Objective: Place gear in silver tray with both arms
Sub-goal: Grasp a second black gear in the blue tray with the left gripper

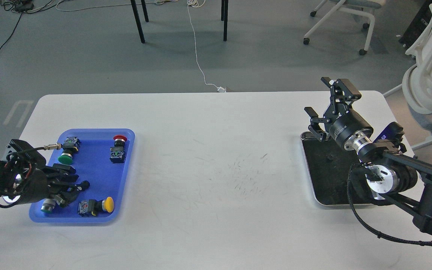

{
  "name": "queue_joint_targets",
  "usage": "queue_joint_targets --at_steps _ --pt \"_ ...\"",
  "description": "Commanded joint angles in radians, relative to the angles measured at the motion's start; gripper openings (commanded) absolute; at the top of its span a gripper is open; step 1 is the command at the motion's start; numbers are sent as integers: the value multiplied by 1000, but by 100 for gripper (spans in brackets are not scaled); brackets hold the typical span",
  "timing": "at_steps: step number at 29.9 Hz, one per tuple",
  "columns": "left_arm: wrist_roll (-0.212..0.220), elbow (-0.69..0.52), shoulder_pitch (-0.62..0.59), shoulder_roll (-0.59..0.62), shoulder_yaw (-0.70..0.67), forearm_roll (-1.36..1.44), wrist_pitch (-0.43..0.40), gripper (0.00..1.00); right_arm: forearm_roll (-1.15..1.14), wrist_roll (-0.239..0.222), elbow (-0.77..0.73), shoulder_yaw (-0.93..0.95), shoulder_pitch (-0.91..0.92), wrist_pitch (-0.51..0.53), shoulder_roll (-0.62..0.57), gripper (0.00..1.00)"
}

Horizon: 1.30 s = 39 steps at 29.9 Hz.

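The silver tray (pixel 307 176) lies at the table's right side, with a dark reflective bottom. A small dark round part (pixel 328 158) lies on that bottom; it is too small to tell what it is. My right gripper (pixel 328 103) is open and empty, held above the tray's far left corner with its fingers pointing away from me. My left gripper (pixel 74 177) is low over the near left part of the blue tray (pixel 96 176). Its fingers are about half closed, just above a silver and green push button (pixel 46 206). I see nothing held in it.
The blue tray holds several push buttons: a green one (pixel 65 158), a red one (pixel 119 139), a yellow one (pixel 107 204) and a black switch block (pixel 117 154). White chairs stand beyond the table's right edge. The table's middle shows scuff marks (pixel 244 176).
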Motion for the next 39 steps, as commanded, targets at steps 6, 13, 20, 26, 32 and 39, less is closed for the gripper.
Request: queue_joint_targets --at_steps 6,13,20,26,32,39 --pt "0 3 -5 -8 0 0 -1 41 0 0 -1 1 0 0 0 97" --pt "0 3 -8 -7 0 0 -1 41 0 0 2 1 0 0 -4 97" --pt "0 -9 -10 -7 0 0 -1 41 0 0 2 1 2 0 -4 97" --pt "0 -12 -10 -10 0 0 -1 41 0 0 4 1 2 0 -4 97" --pt "0 -8 -5 -15 0 0 -1 41 0 0 2 1 0 0 -4 97" --pt "0 1 -3 -33 7 0 -2 40 0 0 2 1 0 0 -6 97"
